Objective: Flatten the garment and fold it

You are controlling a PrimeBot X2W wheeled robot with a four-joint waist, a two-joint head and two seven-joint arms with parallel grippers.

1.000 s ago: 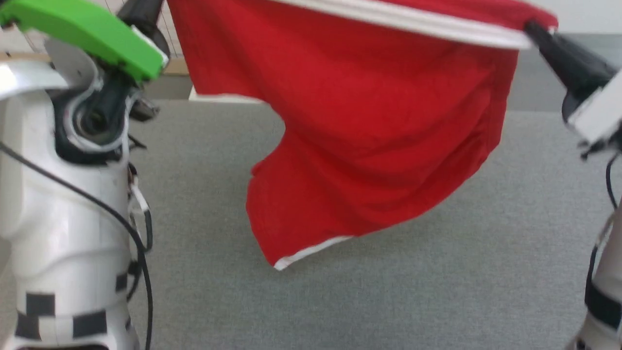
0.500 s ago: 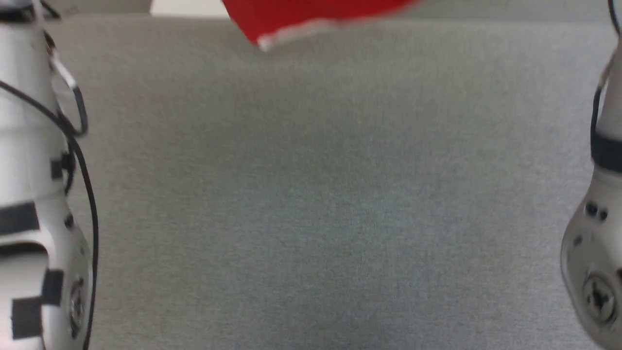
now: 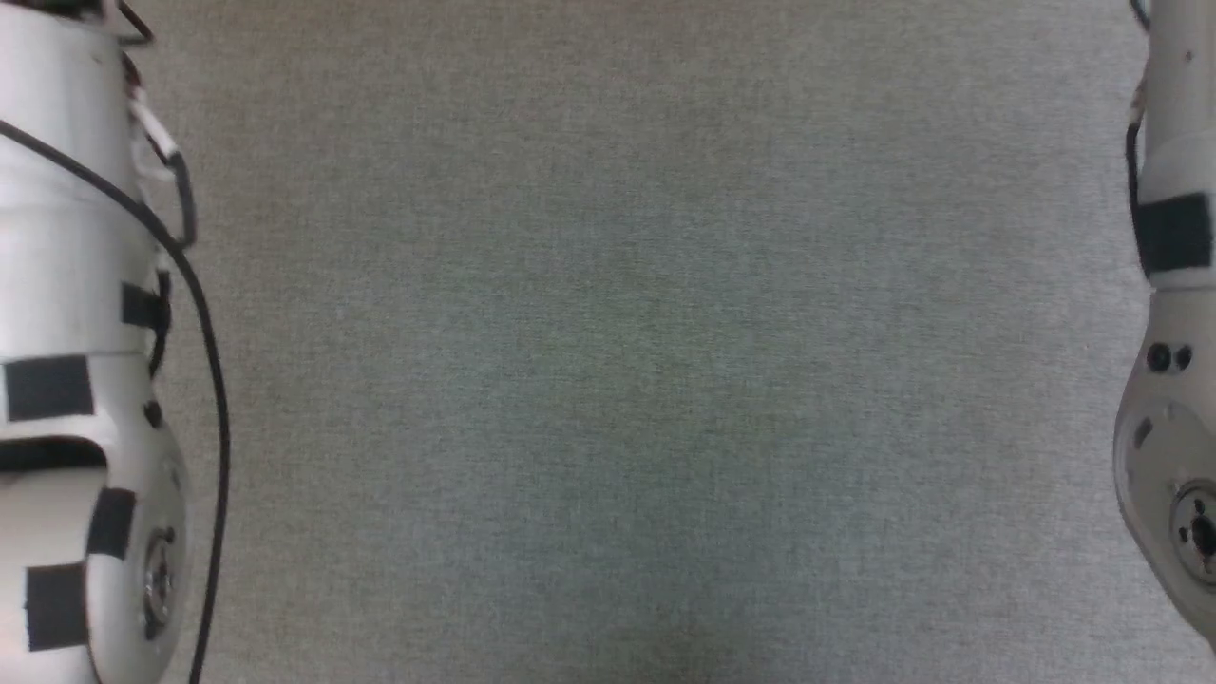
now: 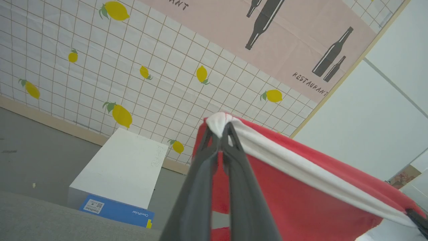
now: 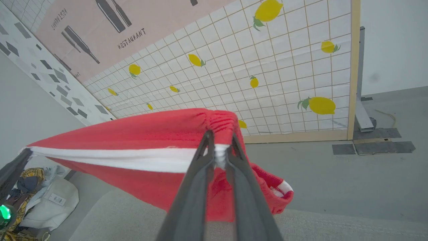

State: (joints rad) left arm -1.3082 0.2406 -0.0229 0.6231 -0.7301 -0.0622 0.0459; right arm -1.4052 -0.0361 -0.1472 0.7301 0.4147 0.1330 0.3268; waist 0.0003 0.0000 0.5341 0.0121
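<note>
The red shorts (image 4: 301,201) hang stretched in the air between my two grippers, a white side stripe (image 4: 301,169) running along the taut upper edge. In the left wrist view my left gripper (image 4: 220,129) is shut on one bunched white end of that edge. In the right wrist view my right gripper (image 5: 219,139) is shut on the other end of the shorts (image 5: 133,134), by the gathered elastic waistband (image 5: 217,120). Loose fabric sags below it. The print is hidden. The head view holds my two pale forearms (image 3: 76,285) (image 3: 1168,380).
A grey cloth-covered table (image 3: 608,380) lies under the arms. Beyond it stand a white box with a blue side (image 4: 117,174) on the grey floor and a lemon-patterned wall (image 4: 133,67). A pile of clothes and a pale bag (image 5: 40,197) sit at one side.
The head camera has tilted down, so the hanging shorts slid up and out of its picture. It now takes in the grey table and lower parts of both forearms.
</note>
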